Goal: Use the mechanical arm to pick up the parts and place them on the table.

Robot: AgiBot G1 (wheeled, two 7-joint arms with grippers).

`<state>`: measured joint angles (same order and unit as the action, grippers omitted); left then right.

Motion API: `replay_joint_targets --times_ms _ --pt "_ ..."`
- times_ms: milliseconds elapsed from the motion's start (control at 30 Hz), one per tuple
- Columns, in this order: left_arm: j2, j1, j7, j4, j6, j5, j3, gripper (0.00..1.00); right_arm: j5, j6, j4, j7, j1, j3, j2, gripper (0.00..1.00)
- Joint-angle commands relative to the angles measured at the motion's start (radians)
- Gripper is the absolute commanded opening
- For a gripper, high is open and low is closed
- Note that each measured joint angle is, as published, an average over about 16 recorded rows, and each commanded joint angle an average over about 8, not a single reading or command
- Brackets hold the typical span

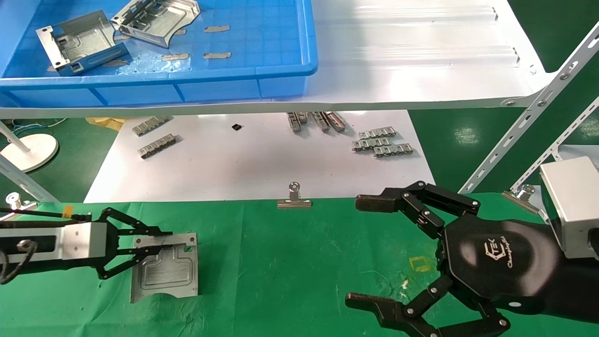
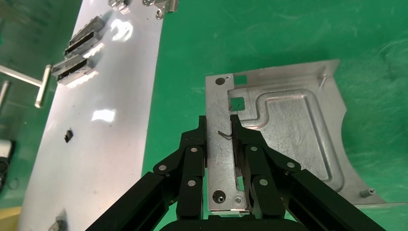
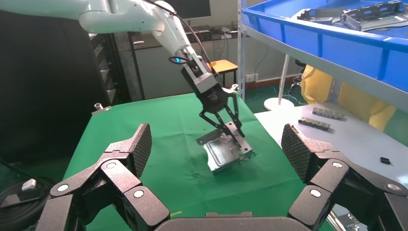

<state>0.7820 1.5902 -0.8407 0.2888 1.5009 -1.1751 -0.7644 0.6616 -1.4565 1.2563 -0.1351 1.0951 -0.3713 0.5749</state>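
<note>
My left gripper (image 1: 157,243) is shut on the upturned edge flange of a shiny silver part (image 1: 166,271) at the left of the green table (image 1: 290,271). In the left wrist view its fingers (image 2: 195,154) clamp the flange strip on both sides, toward its near end, and the plate (image 2: 293,139) spreads beyond them. The right wrist view shows this part (image 3: 221,151) tilted, with its low edge at the cloth. Two more parts (image 1: 77,42) (image 1: 157,18) lie in the blue tray (image 1: 187,75). My right gripper (image 1: 365,252) (image 3: 216,139) is open and empty over the table's right side.
The blue tray stands on a glossy white shelf (image 1: 412,56) at the back. Below it a white board (image 1: 262,164) holds ribbed grey strips (image 1: 381,142) (image 1: 157,145). A binder clip (image 1: 294,199) grips the table's far edge. Slotted white struts (image 1: 529,121) rise at the right.
</note>
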Motion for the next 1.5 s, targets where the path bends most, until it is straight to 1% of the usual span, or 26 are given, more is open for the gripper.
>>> replay_joint_targets --times_ms 33,267,433,533,633,767,867,967,1300,1500 --pt "0.016 0.006 -0.033 -0.031 -0.005 -0.010 -0.005 1.00 0.000 0.000 0.000 0.000 0.000 0.000 0.000 1.00" --pt "0.048 0.030 -0.094 -0.102 -0.004 -0.032 -0.017 1.00 0.000 0.000 0.000 0.000 0.000 0.000 0.000 1.00" --pt "0.060 0.049 -0.100 -0.146 0.028 -0.018 -0.009 1.00 0.000 0.000 0.000 0.000 0.000 0.000 0.000 1.00" --pt "0.060 0.056 -0.070 -0.168 0.063 0.003 0.001 1.00 0.000 0.000 0.000 0.000 0.000 0.000 0.000 1.00" --pt "0.056 0.051 -0.012 -0.180 0.089 0.034 0.012 1.00 0.000 0.000 0.000 0.000 0.000 0.000 0.000 1.00" --pt "0.049 0.033 0.072 -0.177 0.102 0.078 0.027 1.00 0.000 0.000 0.000 0.000 0.000 0.000 0.000 1.00" --pt "0.046 0.021 0.116 -0.174 0.107 0.112 0.039 1.00 0.000 0.000 0.000 0.000 0.000 0.000 0.000 1.00" --pt "0.044 0.015 0.134 -0.174 0.110 0.130 0.047 1.00 0.000 0.000 0.000 0.000 0.000 0.000 0.000 1.00" --pt "0.043 0.015 0.118 -0.161 0.106 0.115 0.044 1.00 0.000 0.000 0.000 0.000 0.000 0.000 0.000 1.00" --pt "0.029 -0.021 0.179 -0.082 0.098 0.137 0.073 1.00 0.000 0.000 0.000 0.000 0.000 0.000 0.000 1.00"
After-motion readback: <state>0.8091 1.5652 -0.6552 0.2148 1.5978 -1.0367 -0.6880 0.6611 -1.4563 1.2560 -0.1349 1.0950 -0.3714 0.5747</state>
